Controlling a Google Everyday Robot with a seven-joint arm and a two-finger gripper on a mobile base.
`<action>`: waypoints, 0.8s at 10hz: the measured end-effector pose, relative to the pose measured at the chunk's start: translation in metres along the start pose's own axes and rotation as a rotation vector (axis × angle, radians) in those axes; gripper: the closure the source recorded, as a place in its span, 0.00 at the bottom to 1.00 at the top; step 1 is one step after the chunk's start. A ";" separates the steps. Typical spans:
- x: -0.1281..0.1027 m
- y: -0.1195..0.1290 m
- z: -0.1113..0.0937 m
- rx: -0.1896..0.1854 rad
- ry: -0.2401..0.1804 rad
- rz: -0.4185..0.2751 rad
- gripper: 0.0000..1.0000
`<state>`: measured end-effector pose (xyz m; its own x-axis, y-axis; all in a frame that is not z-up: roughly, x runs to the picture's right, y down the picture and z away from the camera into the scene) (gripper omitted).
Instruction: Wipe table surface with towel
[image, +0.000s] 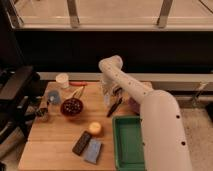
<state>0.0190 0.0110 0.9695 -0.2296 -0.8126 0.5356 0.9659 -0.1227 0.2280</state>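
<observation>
Claw (106, 98) above table (50, 145), between bowl (72, 106) and tray (129, 142).

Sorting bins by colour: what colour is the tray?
Green tray, camera view; the hand is beyond it.
</observation>
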 end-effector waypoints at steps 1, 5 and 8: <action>0.007 -0.004 0.001 0.002 0.003 -0.020 1.00; 0.035 -0.068 0.020 0.066 0.011 -0.125 1.00; 0.017 -0.100 0.033 0.136 -0.005 -0.155 1.00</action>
<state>-0.0851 0.0279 0.9830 -0.3752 -0.7872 0.4894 0.8941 -0.1680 0.4152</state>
